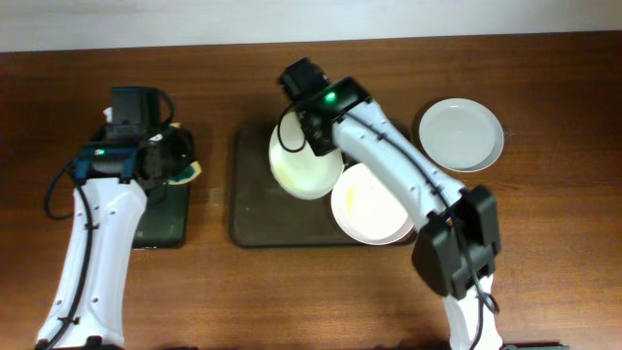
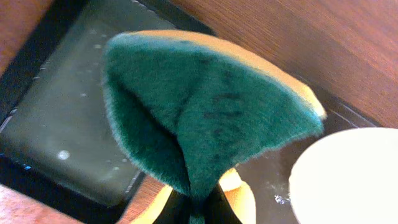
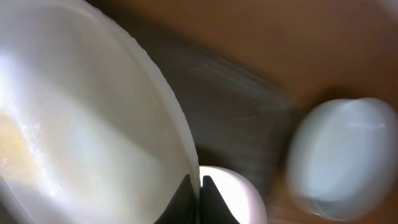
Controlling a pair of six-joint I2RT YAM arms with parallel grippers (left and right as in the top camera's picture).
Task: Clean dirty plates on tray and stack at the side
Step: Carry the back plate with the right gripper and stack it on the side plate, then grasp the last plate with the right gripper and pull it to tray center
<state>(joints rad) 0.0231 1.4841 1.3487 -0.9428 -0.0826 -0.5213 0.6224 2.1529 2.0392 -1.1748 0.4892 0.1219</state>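
Observation:
My right gripper (image 1: 299, 131) is shut on the rim of a dirty white plate (image 1: 303, 163), holding it tilted over the dark brown tray (image 1: 251, 199). In the right wrist view the plate (image 3: 81, 118) fills the left, with a yellow smear, and my fingers (image 3: 200, 190) pinch its edge. A second smeared plate (image 1: 369, 204) lies on the tray's right side. A bluish plate (image 1: 460, 134) rests on the table at the right. My left gripper (image 1: 160, 160) is shut on a green and yellow sponge (image 2: 205, 112) over the narrow black tray (image 1: 160, 219).
The narrow black tray (image 2: 68, 124) is empty and wet beneath the sponge. A white plate edge (image 2: 348, 180) shows at the lower right of the left wrist view. Bare wooden table (image 1: 292, 301) lies in front of both trays.

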